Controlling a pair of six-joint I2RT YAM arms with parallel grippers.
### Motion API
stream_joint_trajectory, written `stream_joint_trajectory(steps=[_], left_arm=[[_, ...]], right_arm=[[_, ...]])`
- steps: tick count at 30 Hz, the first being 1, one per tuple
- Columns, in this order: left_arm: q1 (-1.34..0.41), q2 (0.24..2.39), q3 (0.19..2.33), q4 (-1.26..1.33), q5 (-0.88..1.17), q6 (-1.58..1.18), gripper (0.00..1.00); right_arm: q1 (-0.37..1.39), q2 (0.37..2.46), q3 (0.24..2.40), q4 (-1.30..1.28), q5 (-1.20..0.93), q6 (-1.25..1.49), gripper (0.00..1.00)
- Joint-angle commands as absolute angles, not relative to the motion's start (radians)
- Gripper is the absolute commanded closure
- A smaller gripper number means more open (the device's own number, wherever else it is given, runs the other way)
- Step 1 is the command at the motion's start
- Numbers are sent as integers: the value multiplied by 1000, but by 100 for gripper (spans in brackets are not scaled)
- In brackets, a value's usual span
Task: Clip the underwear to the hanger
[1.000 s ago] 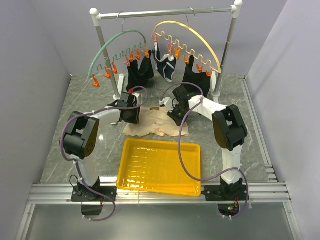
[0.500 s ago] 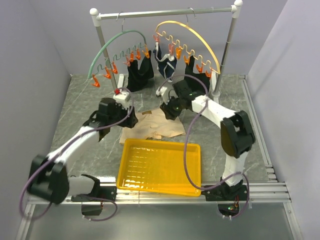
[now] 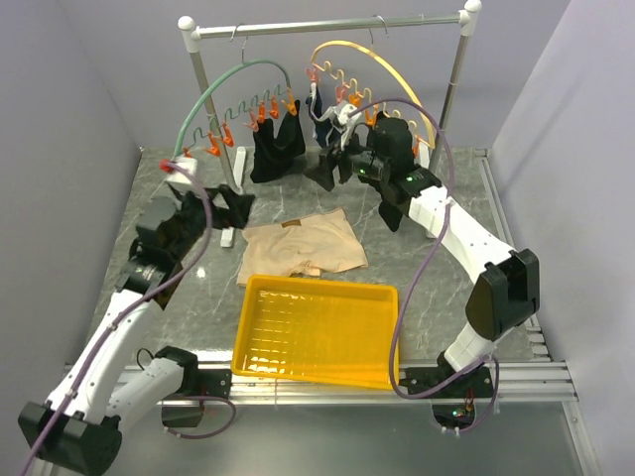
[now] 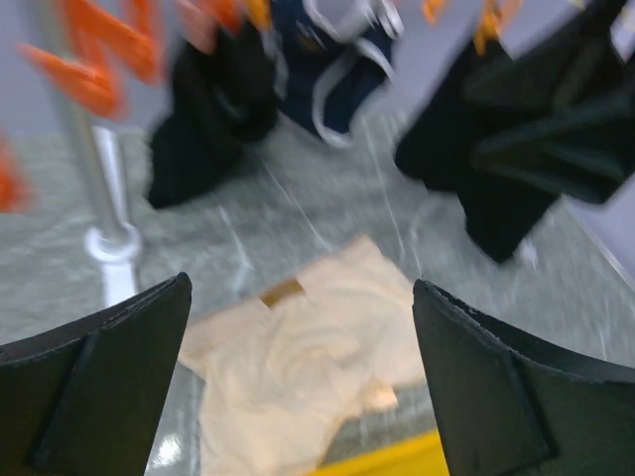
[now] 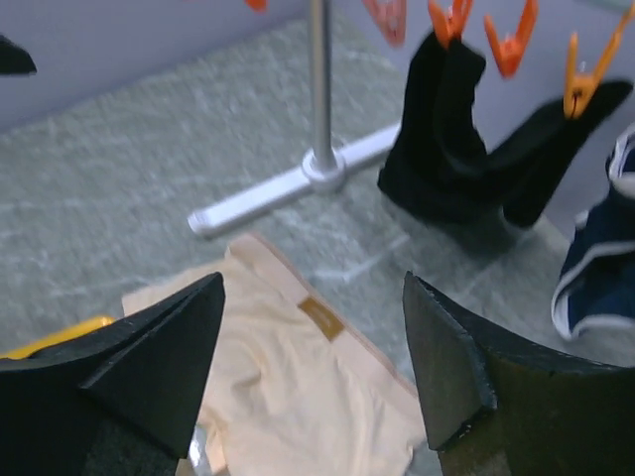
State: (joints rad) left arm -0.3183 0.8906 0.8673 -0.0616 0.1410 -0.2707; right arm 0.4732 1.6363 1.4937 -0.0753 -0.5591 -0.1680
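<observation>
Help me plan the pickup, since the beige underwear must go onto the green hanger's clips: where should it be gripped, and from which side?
Probably grip the underwear along its far waistband edge, either side of the small brown tag, coming down from above. It lies flat on the table; that edge is straight and faces the rack, while the near hem lies by the yellow tray.
</observation>
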Motion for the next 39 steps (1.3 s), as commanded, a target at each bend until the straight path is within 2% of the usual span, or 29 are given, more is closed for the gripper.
stream_joint_trajectory(steps=[1, 5, 10, 13, 14, 17, 20, 27, 33, 39], left_arm=[[-246, 827, 955, 35, 15, -353, 1], [-152, 848, 1069, 23, 3, -347, 1], [-81, 862, 1149, -29, -75, -342, 1], [14, 894, 1183, -75, -83, -360, 1], [105, 905, 1190, -90, -69, -379, 1], [303, 982, 1239, -107, 110, -506, 1], [399, 1081, 1249, -28, 401, -543, 4], [394, 1297, 1223, 244, 730, -402, 16], [249, 1376, 1279, 256, 741, -233, 18], [204, 1420, 1305, 270, 741, -252, 18]], right_arm=[[469, 1651, 1565, 108, -649, -51, 20], [479, 1701, 1598, 265, -617, 98, 21], [502, 1790, 1683, 307, -575, 117, 22], [508, 1845, 1719, 359, -575, 136, 25], [511, 1876, 1729, 377, -572, 143, 25], [532, 1928, 1746, 471, -545, 132, 28], [555, 1980, 1776, 546, -519, 101, 30], [591, 2069, 1861, 557, -497, 77, 34], [604, 2112, 1896, 557, -500, 20, 35], [614, 2171, 1944, 598, -546, -28, 36]])
